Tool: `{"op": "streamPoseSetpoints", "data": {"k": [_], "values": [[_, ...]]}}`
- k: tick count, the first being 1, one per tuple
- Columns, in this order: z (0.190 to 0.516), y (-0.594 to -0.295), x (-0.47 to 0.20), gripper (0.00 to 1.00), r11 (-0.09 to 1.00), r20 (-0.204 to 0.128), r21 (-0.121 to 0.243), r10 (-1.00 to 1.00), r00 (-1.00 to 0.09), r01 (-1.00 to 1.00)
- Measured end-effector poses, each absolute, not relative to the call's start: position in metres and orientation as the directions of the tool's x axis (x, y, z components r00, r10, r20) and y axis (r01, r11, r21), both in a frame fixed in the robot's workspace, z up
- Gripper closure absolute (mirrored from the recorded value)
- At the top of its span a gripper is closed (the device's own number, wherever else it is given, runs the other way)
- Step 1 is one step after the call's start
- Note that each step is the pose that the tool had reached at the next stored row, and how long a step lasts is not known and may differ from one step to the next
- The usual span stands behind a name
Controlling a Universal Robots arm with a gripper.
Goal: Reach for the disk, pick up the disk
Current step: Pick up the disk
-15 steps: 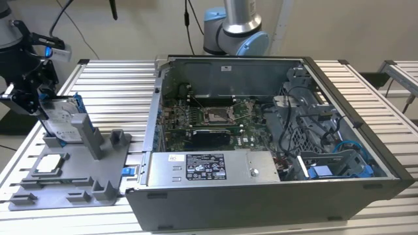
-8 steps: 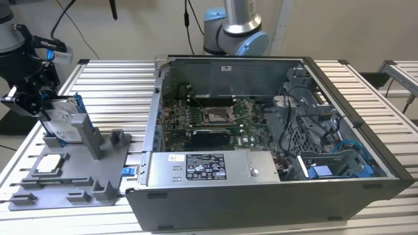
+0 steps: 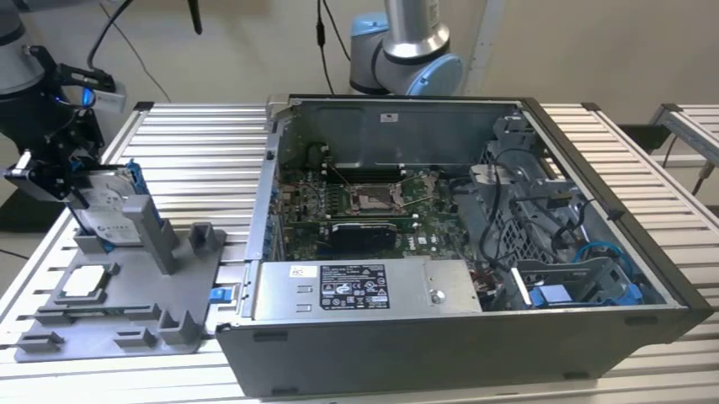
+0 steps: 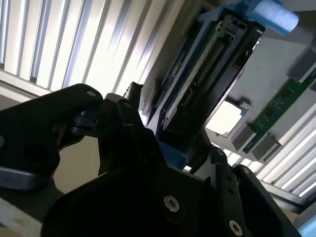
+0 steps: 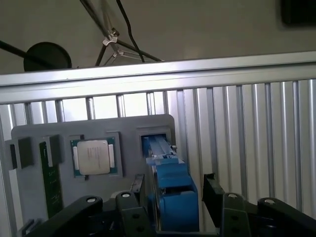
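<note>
The disk [image 3: 110, 215], silver with a white label and a blue bracket, stands on edge in a slot of the grey fixture [image 3: 135, 295] at the exterior view's left. My gripper [image 3: 81, 187] reaches over it from above. In the first wrist view the disk's blue bracket [image 5: 170, 195] sits between my black fingers [image 5: 212, 192], with a narrow gap on each side. In the second wrist view the disk [image 4: 202, 64] runs away from my gripper [image 4: 173, 136], and light shows between one finger and the bracket. My gripper is open around the disk.
A small square silver chip [image 3: 87, 282] and a green memory stick [image 5: 49, 182] lie in the same fixture. An open computer case [image 3: 450, 353] with a labelled power-supply box [image 3: 359, 289] stands to the exterior view's right. Another arm's base [image 3: 405, 50] rises behind it.
</note>
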State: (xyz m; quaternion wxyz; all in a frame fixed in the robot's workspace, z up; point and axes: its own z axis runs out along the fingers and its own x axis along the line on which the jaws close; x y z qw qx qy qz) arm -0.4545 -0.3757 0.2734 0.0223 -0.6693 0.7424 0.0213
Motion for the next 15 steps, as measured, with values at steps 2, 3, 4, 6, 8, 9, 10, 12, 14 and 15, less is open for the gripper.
{"op": "streamPoseSetpoints", "data": {"k": [2,3,4,6,8,9,10,12,14,15], "values": [[0.273,-0.3757,-0.4544,0.0,0.103,-0.063,0.002,-0.993,-0.103,-0.995],[0.2724,-0.3758,-0.4544,0.0,0.103,-0.066,0.002,-0.993,-0.103,-0.995],[0.2717,-0.3758,-0.4543,0.0,0.102,-0.07,0.002,-0.992,-0.102,-0.995],[0.2703,-0.3756,-0.4544,0.0,0.102,-0.074,0.003,-0.992,-0.102,-0.995],[0.2699,-0.3757,-0.4545,0.0,0.102,-0.074,0.003,-0.992,-0.102,-0.995],[0.2697,-0.3757,-0.4545,0.0,0.102,-0.074,0.003,-0.992,-0.102,-0.995],[0.2696,-0.3757,-0.4544,0.0,0.102,-0.074,0.003,-0.992,-0.102,-0.995],[0.2695,-0.3757,-0.4544,0.0,0.102,-0.074,0.003,-0.992,-0.102,-0.995],[0.2695,-0.3757,-0.4544,1.0,0.102,-0.074,0.003,-0.992,-0.102,-0.995],[0.2695,-0.3757,-0.4544,1.0,0.102,-0.074,0.003,-0.992,-0.102,-0.995]]}}
